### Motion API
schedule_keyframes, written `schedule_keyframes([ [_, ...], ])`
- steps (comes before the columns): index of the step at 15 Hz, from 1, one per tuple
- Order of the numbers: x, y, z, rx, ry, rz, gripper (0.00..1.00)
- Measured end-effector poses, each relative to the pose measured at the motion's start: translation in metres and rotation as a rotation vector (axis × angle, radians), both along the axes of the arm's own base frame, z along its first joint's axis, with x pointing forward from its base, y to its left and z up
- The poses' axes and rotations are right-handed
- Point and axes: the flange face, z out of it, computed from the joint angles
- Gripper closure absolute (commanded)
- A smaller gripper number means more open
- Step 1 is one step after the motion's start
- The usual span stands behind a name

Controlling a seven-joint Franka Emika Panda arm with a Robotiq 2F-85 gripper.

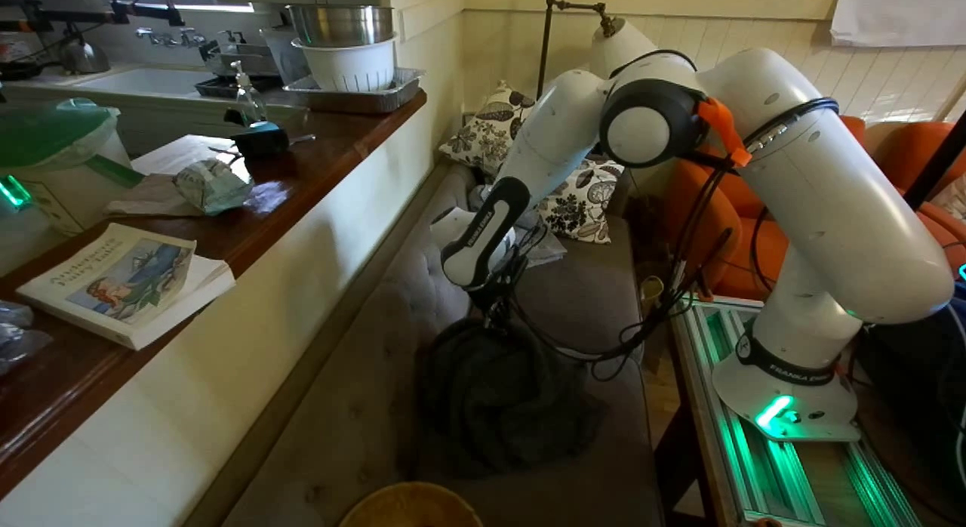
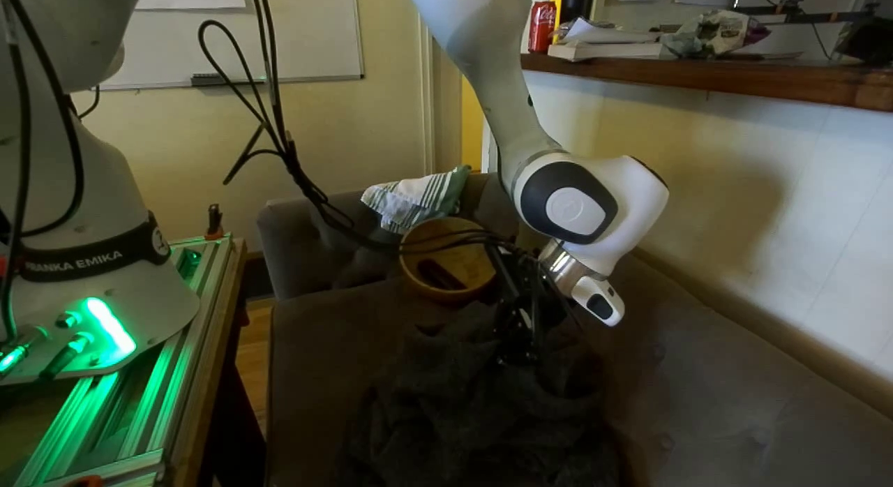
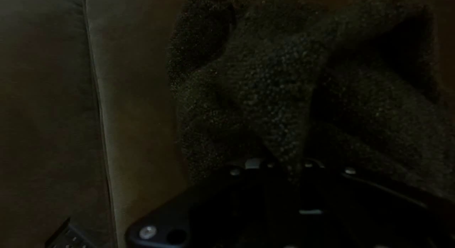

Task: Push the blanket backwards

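Blanket [image 1: 513,406] is pinched in my fingers [image 3: 245,177]. On the sofa [image 1: 581,281] I see a bowl [image 2: 470,267] nearby, cushions [image 1: 581,206] side by side.

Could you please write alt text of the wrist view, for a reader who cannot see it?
The gripper, at the bottom, pinches a fold of the dark blanket, which spreads over the centre and right. The sofa, with a seam, shows at left.

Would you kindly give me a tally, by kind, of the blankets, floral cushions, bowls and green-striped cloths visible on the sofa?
Blankets: 1
Floral cushions: 2
Bowls: 1
Green-striped cloths: 1
Total: 5
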Motion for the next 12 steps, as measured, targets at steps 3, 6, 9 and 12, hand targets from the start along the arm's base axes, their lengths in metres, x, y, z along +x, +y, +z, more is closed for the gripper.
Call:
schedule_keyframes([
  [3,-0.009,-0.004,-0.016,0.055,0.011,0.065,0.99],
  [6,-0.034,-0.017,-0.064,0.183,0.040,0.135,0.99],
  [9,-0.067,-0.025,-0.117,0.324,0.089,0.160,0.99],
  [12,-0.090,-0.024,-0.155,0.411,0.190,0.135,0.64],
])
